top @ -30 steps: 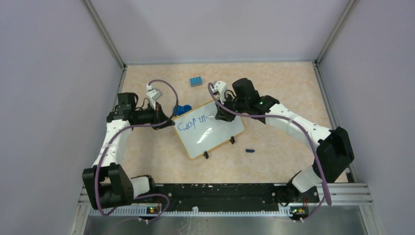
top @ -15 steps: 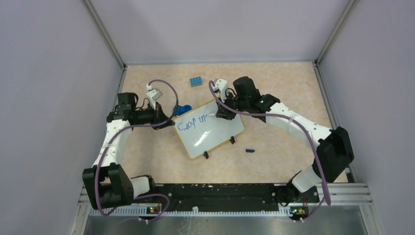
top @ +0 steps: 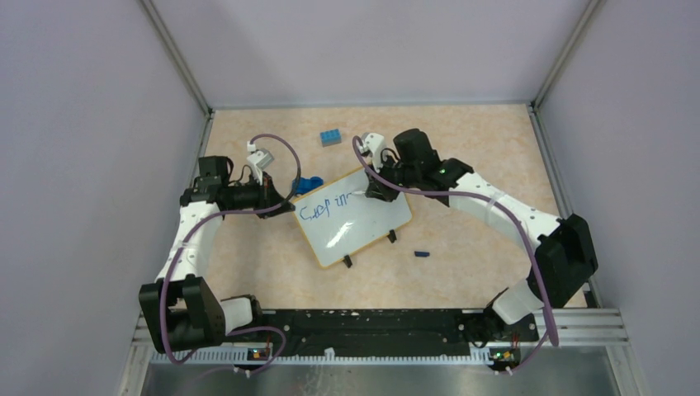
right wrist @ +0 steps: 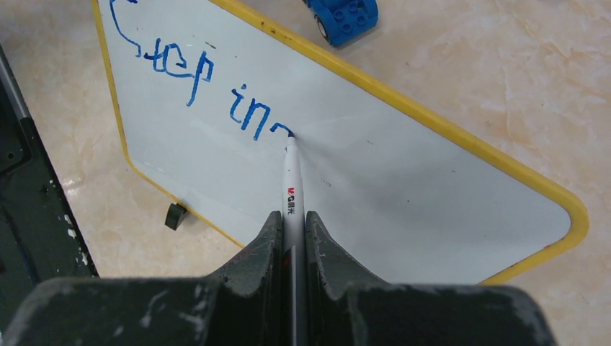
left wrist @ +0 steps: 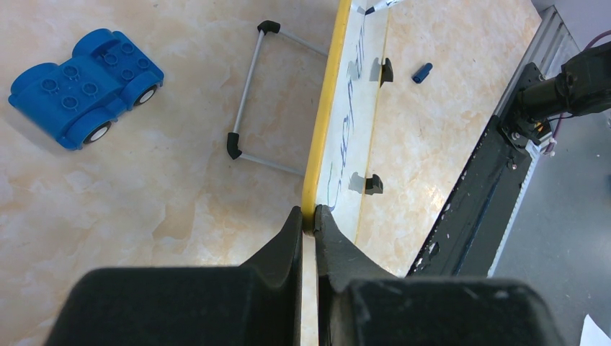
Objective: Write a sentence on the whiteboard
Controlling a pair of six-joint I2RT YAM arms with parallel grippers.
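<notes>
Marker [right wrist: 291, 180] has crept right, extending the sentence [right wrist: 187, 72]; right gripper [right wrist: 292, 216] clamps it, left gripper [left wrist: 308, 213] pinches whiteboard [left wrist: 322, 122] rim; keep strokes light.

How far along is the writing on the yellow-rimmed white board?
Done: blue handwritten scrawl, roughly "step in", on the yellow-rimmed whiteboard. In hand: the right gripper, shut on a white marker pen, holds its tip at the last letter; the left gripper pinches the board's rim. Left: the rest; most of the board is blank.
</notes>
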